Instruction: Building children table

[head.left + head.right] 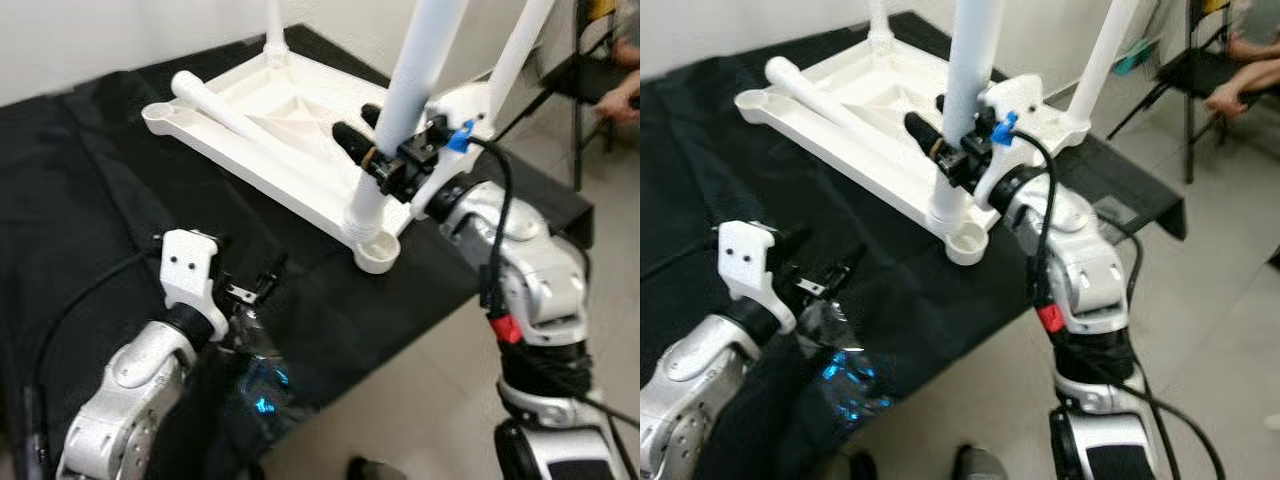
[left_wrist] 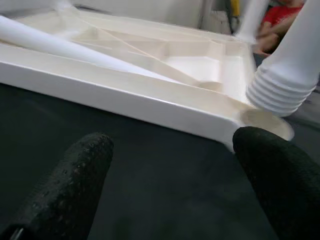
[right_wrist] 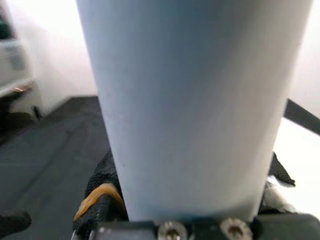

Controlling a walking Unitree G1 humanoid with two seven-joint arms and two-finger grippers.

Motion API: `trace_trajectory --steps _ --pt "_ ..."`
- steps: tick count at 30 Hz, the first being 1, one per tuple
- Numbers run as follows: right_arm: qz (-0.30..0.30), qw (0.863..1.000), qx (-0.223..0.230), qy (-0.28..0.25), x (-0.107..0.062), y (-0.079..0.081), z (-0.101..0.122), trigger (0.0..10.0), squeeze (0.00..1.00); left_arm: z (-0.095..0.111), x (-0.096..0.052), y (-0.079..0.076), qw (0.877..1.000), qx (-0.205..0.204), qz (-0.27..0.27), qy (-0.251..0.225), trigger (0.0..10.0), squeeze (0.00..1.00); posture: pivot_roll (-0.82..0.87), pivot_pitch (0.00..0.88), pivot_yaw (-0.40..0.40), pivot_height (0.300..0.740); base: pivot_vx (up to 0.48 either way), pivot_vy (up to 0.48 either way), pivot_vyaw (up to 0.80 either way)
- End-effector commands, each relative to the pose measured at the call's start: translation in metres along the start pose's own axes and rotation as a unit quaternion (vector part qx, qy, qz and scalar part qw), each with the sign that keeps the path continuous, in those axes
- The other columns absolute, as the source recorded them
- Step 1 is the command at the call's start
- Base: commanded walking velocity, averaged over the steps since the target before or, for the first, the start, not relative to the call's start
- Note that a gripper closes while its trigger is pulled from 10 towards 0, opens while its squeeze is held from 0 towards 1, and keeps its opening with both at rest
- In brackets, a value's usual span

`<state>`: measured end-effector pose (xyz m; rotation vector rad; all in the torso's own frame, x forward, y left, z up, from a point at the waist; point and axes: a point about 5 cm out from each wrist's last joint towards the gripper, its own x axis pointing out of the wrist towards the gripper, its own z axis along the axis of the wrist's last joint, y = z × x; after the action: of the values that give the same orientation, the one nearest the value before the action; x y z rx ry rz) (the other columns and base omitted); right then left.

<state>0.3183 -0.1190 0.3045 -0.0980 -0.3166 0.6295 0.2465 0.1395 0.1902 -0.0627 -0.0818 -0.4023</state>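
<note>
Item: tabletop (image 1: 270, 130), white moulded plastic, lying upside down on a black-covered table (image 1: 80, 190), toward 12 o'clock from the robot. Ribbed underside faces up; round sockets at the corners.

Item: leg (image 1: 405, 110), white tube, ridged collar at its foot, held tilted just above the near corner socket (image 1: 378, 252), at about 1 o'clock. Two more legs rise from the far corners. One loose leg (image 1: 225, 110) lies across the tabletop.

Handling, judged: light, stiff, hollow plastic; smooth and likely slippery, so grip the leg low, near the collar, where leverage on the socket is best. Not fragile, though the tabletop may slide on the cloth.

Right gripper (image 1: 385, 160): clamped around the leg, well above the collar.

Left gripper (image 2: 175, 190): fingers wide apart, holding nothing, low over the cloth near the tabletop's edge.
</note>
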Motion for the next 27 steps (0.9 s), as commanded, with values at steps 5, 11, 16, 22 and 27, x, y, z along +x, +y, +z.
trace_trajectory --steps 5,11,16,22,27 --pt "-0.004 1.0 0.002 -0.001 0.002 -0.003 0.001 10.0 0.0 -0.009 -0.003 0.002 1.0 0.006 0.002 0.021 10.0 0.0 -0.07 0.293 0.001 0.74 0.0 0.0 0.0" --pt "0.025 1.0 0.007 -0.018 0.007 -0.009 0.007 10.0 0.0 -0.006 -0.003 0.001 1.0 0.02 -0.017 0.009 10.0 0.0 -0.07 0.309 0.005 0.74 0.0 0.0 0.0" --pt "0.082 0.996 0.02 -0.039 0.012 -0.019 0.018 10.0 0.0 -0.005 -0.007 0.002 0.999 0.037 -0.036 -0.003 10.0 0.0 -0.07 0.315 0.002 0.74 0.0 0.0 0.0" --pt "0.367 0.929 0.009 -0.044 0.005 -0.013 0.044 10.0 0.0 -0.003 -0.015 -0.009 0.995 0.017 -0.096 -0.022 10.0 0.0 -0.07 0.341 -0.017 0.74 0.0 0.0 0.0" --pt "0.511 0.855 0.078 -0.044 0.01 -0.017 0.063 10.0 0.0 -0.001 -0.032 -0.03 0.982 -0.031 -0.186 -0.006 10.0 0.0 -0.06 0.376 -0.02 0.74 0.0 0.0 0.0"
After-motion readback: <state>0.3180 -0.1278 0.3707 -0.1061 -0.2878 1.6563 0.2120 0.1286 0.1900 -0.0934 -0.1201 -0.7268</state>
